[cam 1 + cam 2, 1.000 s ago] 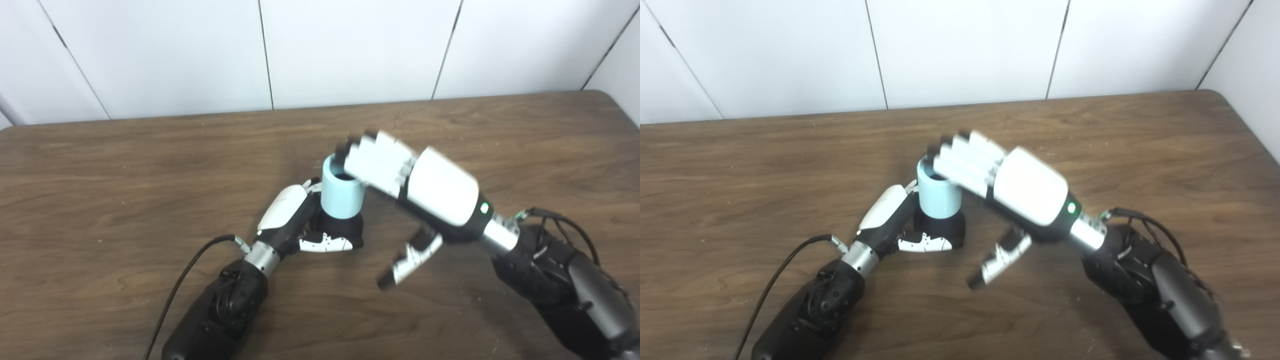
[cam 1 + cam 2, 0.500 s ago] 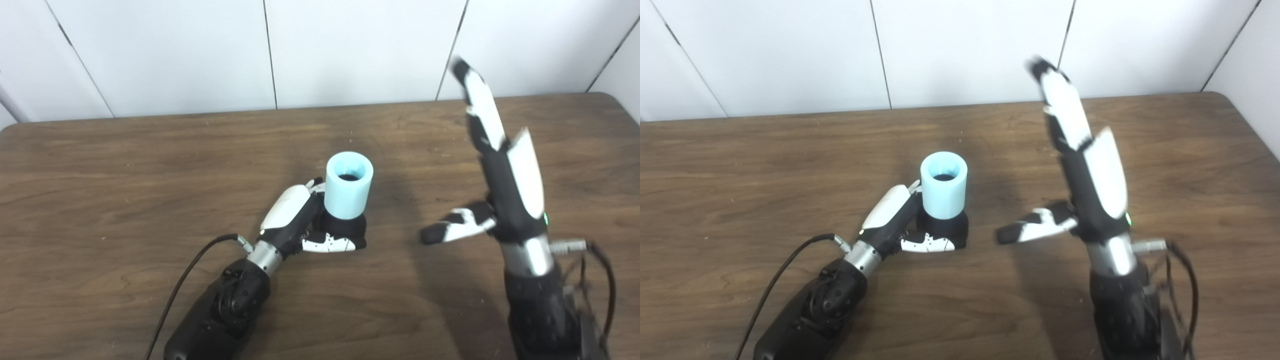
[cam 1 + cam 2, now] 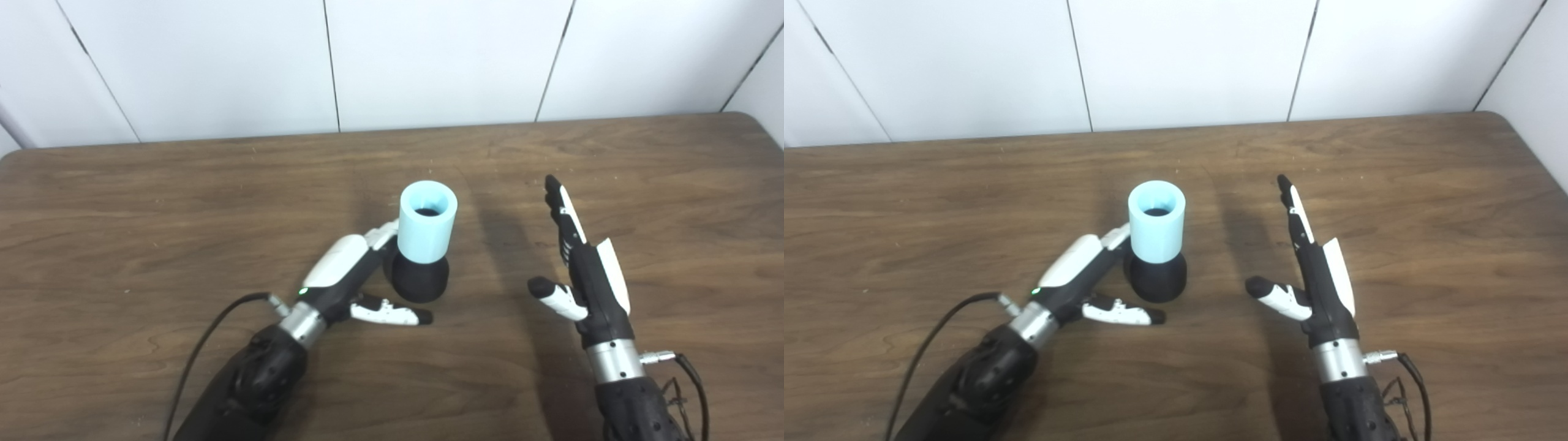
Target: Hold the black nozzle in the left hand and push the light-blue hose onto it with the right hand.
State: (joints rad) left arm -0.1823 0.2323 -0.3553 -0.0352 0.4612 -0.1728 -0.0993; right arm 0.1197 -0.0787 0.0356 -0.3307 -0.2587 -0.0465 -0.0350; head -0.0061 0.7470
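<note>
While the light-blue hose [image 3: 427,222] is sitting upright over the black nozzle [image 3: 419,280], the pair is standing mid-counter [image 3: 153,214] w/ nothing gripping it. Left hand [image 3: 350,272] is lying just beside the nozzle, fingers spread, thumb stretched along the counter in front of it; whether the fingertips are touching the hose I cannot tell. Right hand [image 3: 582,263] is hovering well apart to the right, edge-on, fingers straight & spread, holding nothing.

Handling, judging by looks: hose is prob. a light, thick-walled sleeve, fairly stiff, matte, so not slippery. Nozzle is reading as rounded, bulb-like, heavier at the base; could roll or tip if nudged. Best hold approx.: left hand wrapping the nozzle's bulb low down; right hand gripping the hose round its mid-wall, or pressing flat on the rim, pushing straight along the axis.
</note>
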